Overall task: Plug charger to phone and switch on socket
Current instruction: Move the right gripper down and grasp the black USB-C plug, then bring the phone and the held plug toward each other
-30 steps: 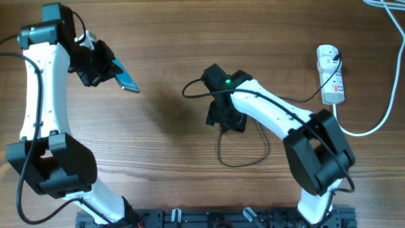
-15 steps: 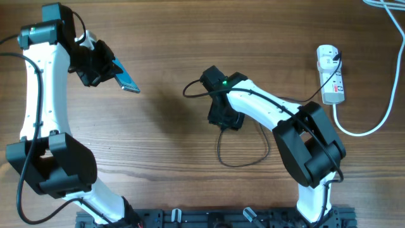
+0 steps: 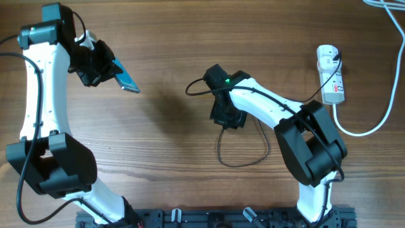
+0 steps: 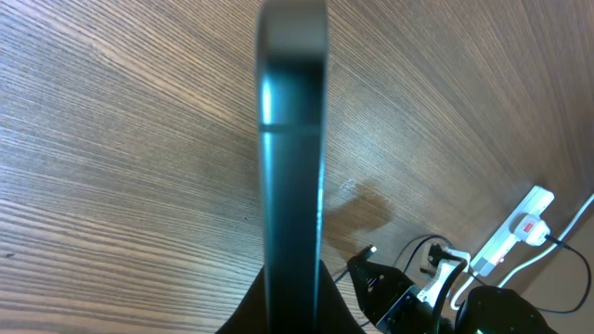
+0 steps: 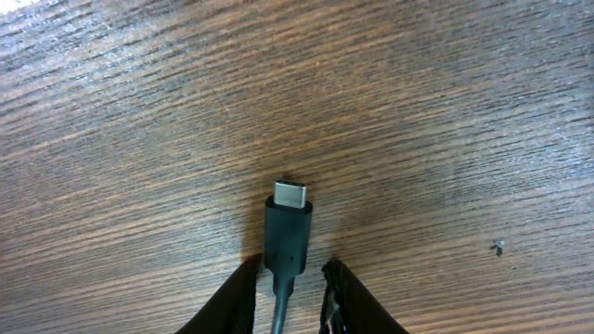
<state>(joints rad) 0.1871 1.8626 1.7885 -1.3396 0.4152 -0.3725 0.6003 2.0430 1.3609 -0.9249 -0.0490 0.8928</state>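
My left gripper (image 3: 104,68) is shut on the phone (image 3: 130,81) and holds it edge-on above the table at the far left. In the left wrist view the phone (image 4: 292,186) is a dark upright bar between the fingers. My right gripper (image 3: 226,117) is low over the table's middle. Its two fingers stand either side of the charger's small dark plug (image 5: 288,227), which lies flat on the wood, with a small gap on each side. The thin black cable (image 3: 243,163) loops toward the front. The white socket (image 3: 331,76) lies at the far right.
A thick white cord (image 3: 386,114) runs from the socket along the right edge and off the top corner. A white adapter is plugged into the socket's far end (image 3: 327,56). The socket also shows in the left wrist view (image 4: 520,227).
My right gripper has shifted slightly over the plug near the table's middle. The left arm and the phone have not moved.
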